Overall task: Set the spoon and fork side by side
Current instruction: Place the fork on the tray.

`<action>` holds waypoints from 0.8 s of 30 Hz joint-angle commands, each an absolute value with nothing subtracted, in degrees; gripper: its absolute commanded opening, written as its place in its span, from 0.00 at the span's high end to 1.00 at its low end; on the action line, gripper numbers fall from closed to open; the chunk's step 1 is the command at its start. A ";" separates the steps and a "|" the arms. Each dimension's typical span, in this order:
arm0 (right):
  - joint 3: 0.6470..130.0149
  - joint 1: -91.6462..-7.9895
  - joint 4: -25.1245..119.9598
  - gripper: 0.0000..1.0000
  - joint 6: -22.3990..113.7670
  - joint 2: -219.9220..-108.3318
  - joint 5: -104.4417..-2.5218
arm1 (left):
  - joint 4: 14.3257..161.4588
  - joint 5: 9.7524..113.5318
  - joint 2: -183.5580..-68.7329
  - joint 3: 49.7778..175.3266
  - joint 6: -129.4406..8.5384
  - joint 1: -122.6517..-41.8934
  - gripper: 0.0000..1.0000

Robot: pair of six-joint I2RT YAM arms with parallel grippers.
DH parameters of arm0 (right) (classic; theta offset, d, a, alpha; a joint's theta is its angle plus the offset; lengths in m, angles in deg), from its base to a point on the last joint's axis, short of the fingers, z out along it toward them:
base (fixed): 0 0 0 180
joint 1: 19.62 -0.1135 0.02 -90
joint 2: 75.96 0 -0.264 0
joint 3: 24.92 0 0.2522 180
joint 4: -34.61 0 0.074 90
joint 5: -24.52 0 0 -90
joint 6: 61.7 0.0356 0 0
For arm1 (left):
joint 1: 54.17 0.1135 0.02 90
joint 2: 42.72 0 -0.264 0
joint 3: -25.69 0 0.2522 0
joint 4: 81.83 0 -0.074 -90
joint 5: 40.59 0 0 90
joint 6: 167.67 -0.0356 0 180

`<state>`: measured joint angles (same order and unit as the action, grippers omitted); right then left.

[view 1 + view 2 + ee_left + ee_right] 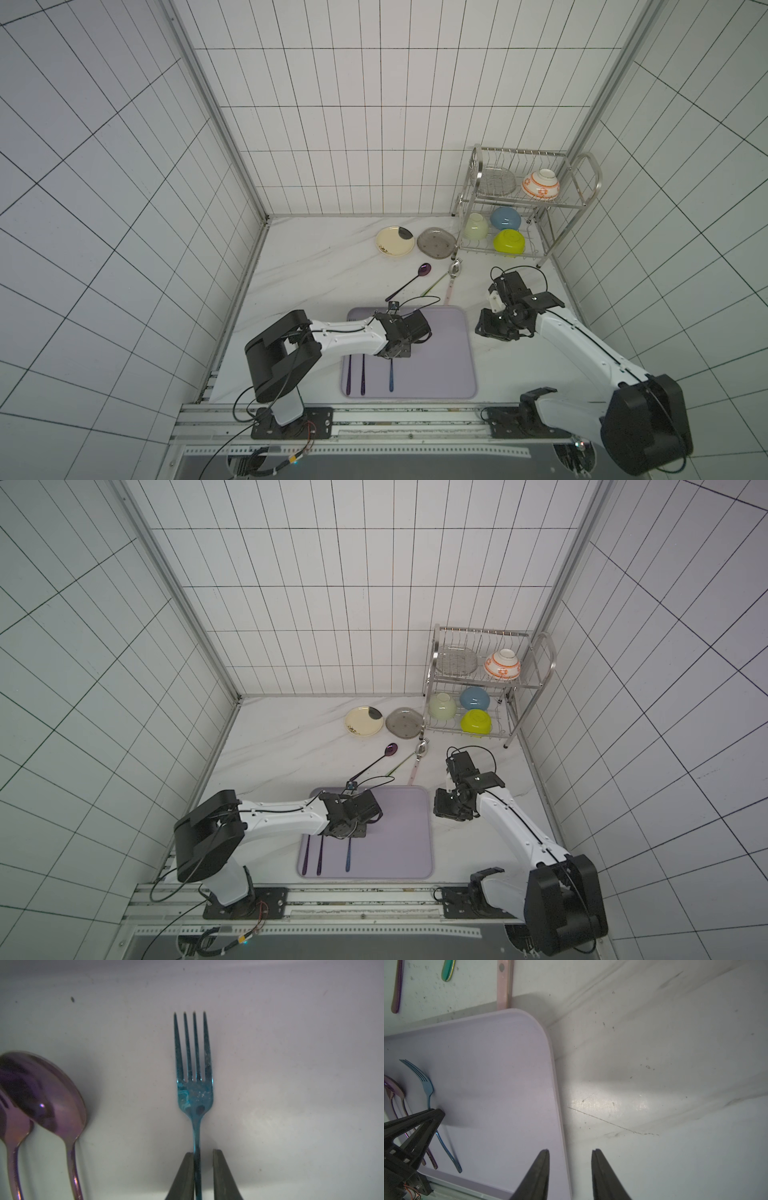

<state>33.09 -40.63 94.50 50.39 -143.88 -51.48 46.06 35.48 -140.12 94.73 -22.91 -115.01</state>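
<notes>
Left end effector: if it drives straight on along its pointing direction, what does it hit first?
Likely the purple tray directly under the left end effector; the blue fork sits between its open jaws. Remaining gap unclear.

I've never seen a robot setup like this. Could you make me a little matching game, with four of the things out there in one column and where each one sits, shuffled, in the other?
Things:
1. blue fork
2. cream plate
3. orange-patterned bowl
4. lime bowl

Places:
A. upper shelf of the rack
B. on the lilac tray
C. lower shelf of the rack
D. on the bare countertop, behind the tray

Pairs: 1-B, 2-D, 3-A, 4-C
</notes>
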 commanded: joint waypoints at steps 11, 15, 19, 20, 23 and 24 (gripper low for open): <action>33.21 -40.88 95.53 0.63 50.06 -143.76 -52.91 | 38.23 31.51 -134.44 99.83 -29.05 -114.58 0.42; 33.00 -40.80 95.10 0.63 50.23 -142.68 -53.42 | 35.70 30.62 -132.70 104.82 -36.42 -109.68 0.33; 32.65 -40.86 94.82 0.63 50.53 -141.58 -53.77 | 36.25 34.61 -134.03 110.76 -46.29 -100.99 0.28; 32.62 -40.82 94.78 0.63 50.54 -141.35 -53.85 | 36.46 35.86 -134.84 112.41 -48.22 -99.36 0.28; 32.29 -40.89 94.26 0.63 50.77 -140.86 -54.39 | 38.10 37.75 -139.07 117.60 -55.03 -97.00 0.25; 32.15 -40.84 94.07 0.63 50.92 -140.87 -54.41 | 38.41 37.87 -141.25 119.30 -57.80 -96.84 0.25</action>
<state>33.07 -40.63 94.37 50.45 -141.74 -52.97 37.06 35.24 -136.89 115.67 -47.89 -97.16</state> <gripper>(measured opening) 0.370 0.753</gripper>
